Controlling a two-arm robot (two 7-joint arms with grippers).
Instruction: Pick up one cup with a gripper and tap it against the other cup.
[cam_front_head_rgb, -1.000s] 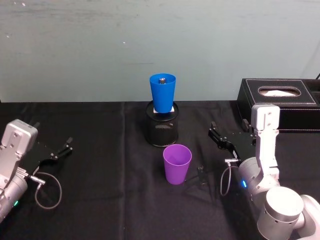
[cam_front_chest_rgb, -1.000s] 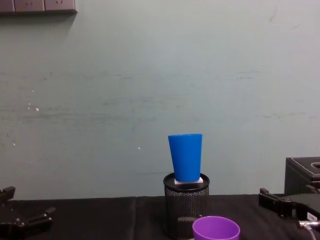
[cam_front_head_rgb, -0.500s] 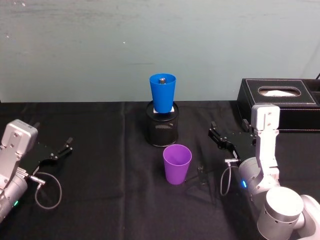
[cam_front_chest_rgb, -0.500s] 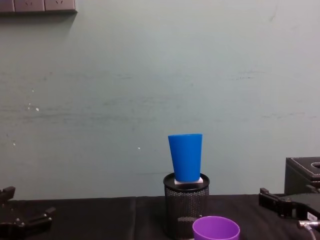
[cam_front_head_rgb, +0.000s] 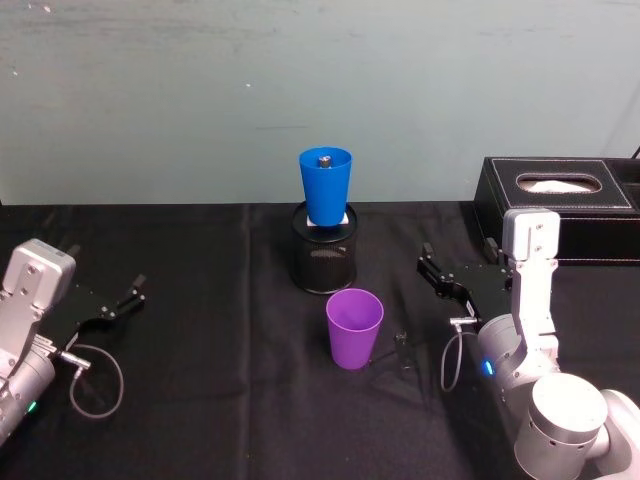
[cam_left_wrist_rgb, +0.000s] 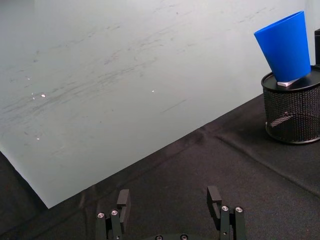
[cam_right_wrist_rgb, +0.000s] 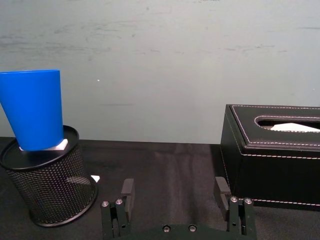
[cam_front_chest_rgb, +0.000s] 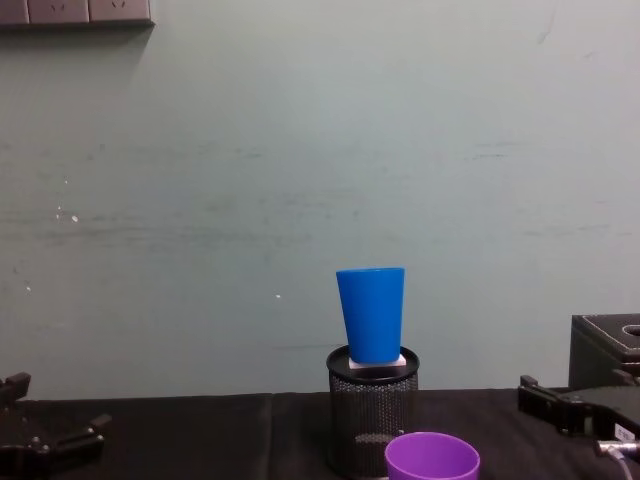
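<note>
Black wire-mesh holder (cam_front_head_rgb: 324, 258): cylindrical, upright, at the centre of the surface toward the far side; a small white block (cam_right_wrist_rgb: 59, 145) lies on its rim.

Black tissue box (cam_front_head_rgb: 560, 208): rectangular, white stitching along the edges, oval opening on top with white tissue showing; far right, against the wall.

Surface (cam_front_head_rgb: 200, 400): covered in black cloth with a crease running near to far, left of centre.

Wall (cam_front_chest_rgb: 300, 150): pale green, scuffed and streaked, directly behind the surface.

Wall sockets (cam_front_chest_rgb: 75, 11): white row, upper left of the wall.
</note>
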